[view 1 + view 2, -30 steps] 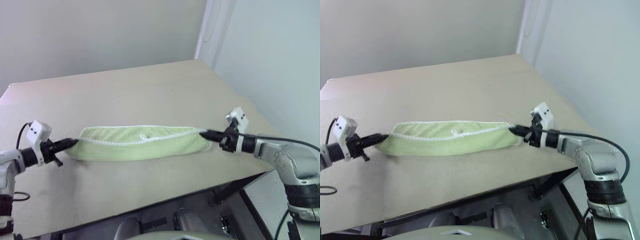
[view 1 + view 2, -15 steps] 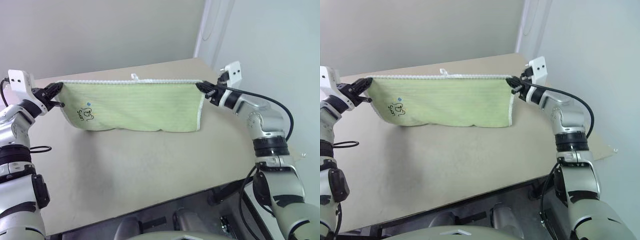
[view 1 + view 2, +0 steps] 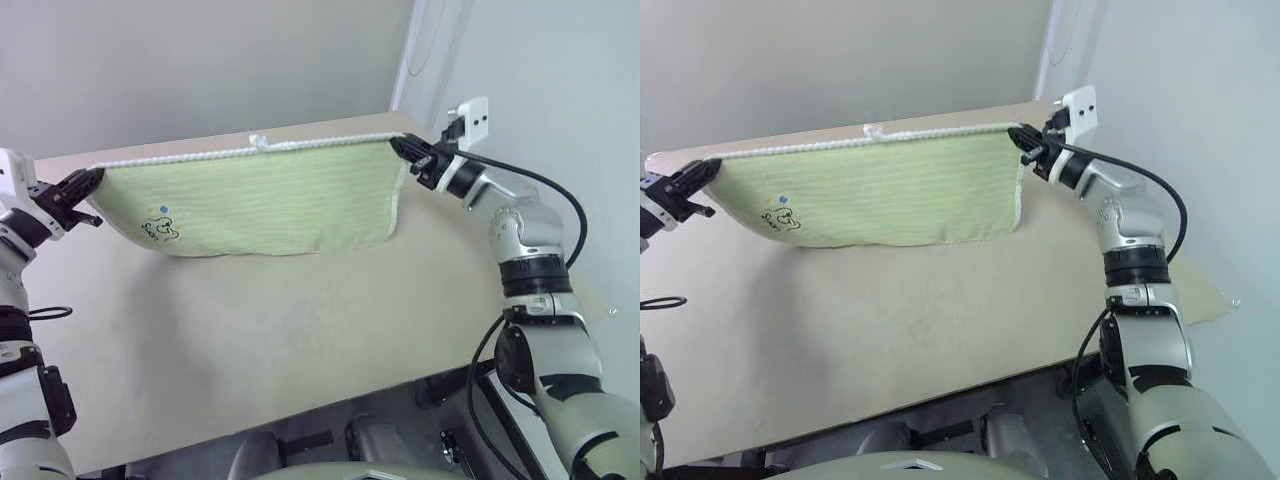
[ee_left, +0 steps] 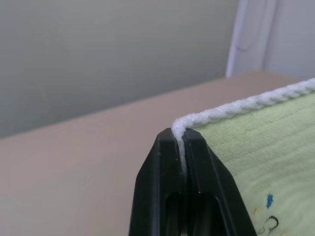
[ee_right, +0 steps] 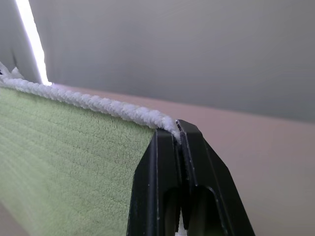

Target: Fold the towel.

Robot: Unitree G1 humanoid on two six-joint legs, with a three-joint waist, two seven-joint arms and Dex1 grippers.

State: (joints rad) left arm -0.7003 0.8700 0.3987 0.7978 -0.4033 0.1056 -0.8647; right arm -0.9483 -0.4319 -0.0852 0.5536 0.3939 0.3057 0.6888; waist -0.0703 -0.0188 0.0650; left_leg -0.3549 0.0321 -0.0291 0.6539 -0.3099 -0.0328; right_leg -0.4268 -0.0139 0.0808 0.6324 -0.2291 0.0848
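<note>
The towel (image 3: 255, 200), pale lime green with white corded edging, hangs stretched in the air above the table (image 3: 260, 330). A small embroidered figure sits near its lower left corner, and a white loop tag (image 3: 258, 140) stands on the top edge. My left gripper (image 3: 92, 180) is shut on the towel's upper left corner; its black fingers (image 4: 162, 167) pinch the white edging. At the upper right corner my right gripper (image 3: 398, 145) is shut on the towel too, its fingers (image 5: 197, 162) clamped on the cord. The towel's lower edge hangs just above the tabletop.
The beige table's right edge (image 3: 560, 300) runs close beside my right arm, with a pale wall beyond. A grey wall stands behind the table's far edge (image 3: 200, 140). Bare tabletop lies under and in front of the towel.
Both grippers have risen from tabletop height and carried the towel up. It was a bunched strip lying on the table and now hangs spread out flat between them.
</note>
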